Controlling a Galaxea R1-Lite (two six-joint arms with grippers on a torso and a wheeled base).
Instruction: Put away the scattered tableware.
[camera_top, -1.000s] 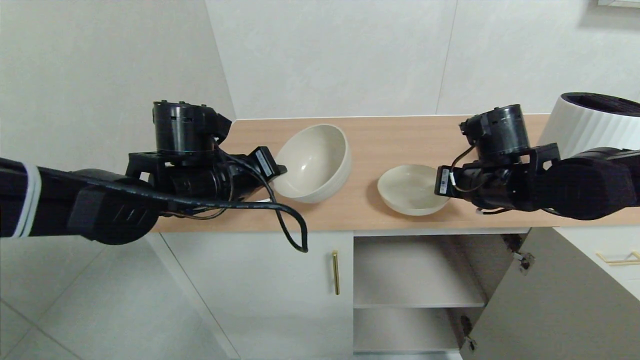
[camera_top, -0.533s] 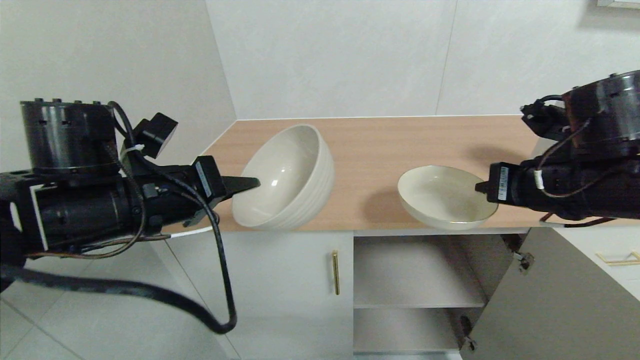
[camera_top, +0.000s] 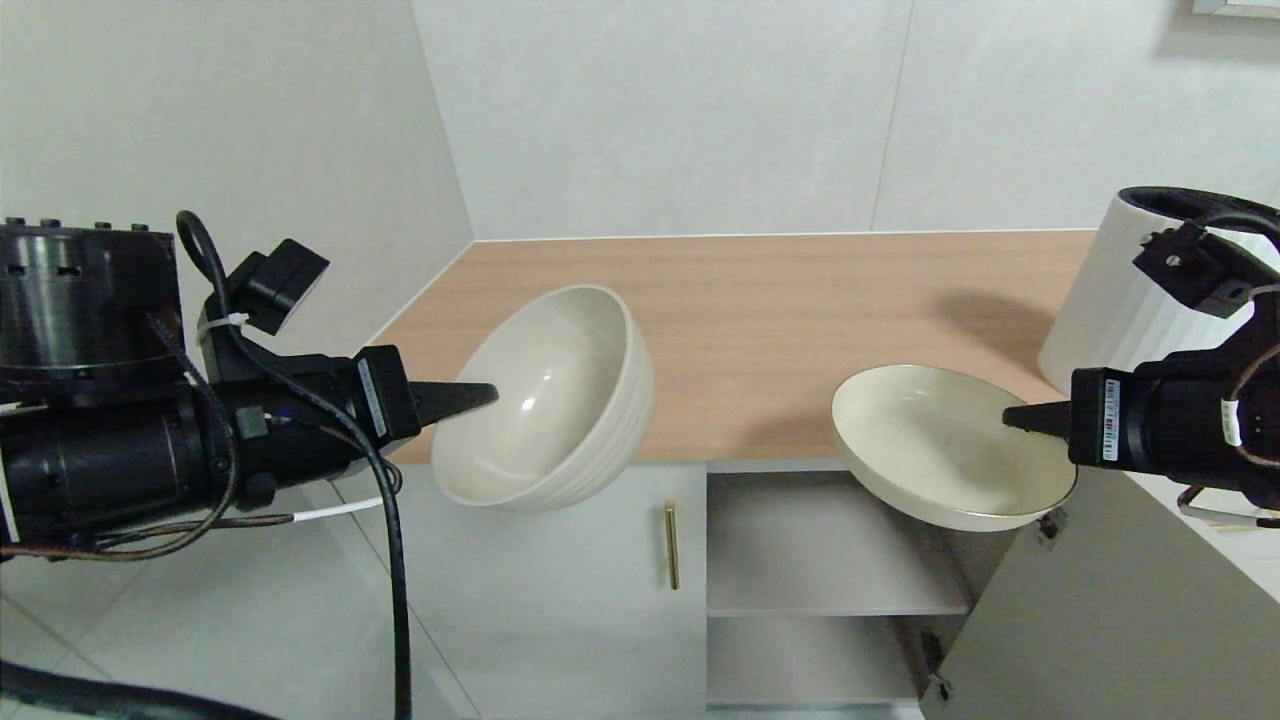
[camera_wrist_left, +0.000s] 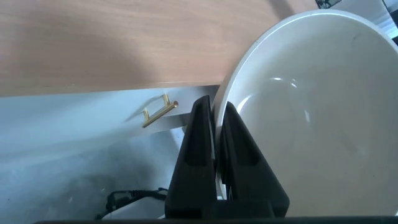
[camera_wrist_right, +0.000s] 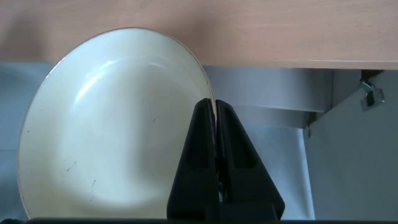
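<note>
- Two bowls hang clear of the tabletop (camera_top: 760, 300), one in each gripper, both out past its near edge.
- At centre left of the head view, the left gripper (camera_top: 470, 392) is clamped on the rim of the deep bowl (camera_top: 560, 400), one finger inside and one outside. The bowl is tilted with its mouth turned toward the gripper.
- At centre right, the right gripper (camera_top: 1020, 417) pinches the rim of the shallow bowl (camera_top: 930, 440), which hangs tilted just above the open cabinet.
- The step in hand looks like stowing both on the cabinet shelf (camera_top: 830, 565) at lower centre.
- The shallow bowl is best lowered first, since it is already over the opening. It should go in level and stay off the open door (camera_top: 1100, 610) at lower right.
- The deep bowl must cross rightward past the closed door with the brass handle (camera_top: 671, 545) (a rim pinch on a heavy bowl may pivot, so go slowly).
- Each bowl should rest on the shelf before its gripper's fingers part.
</note>
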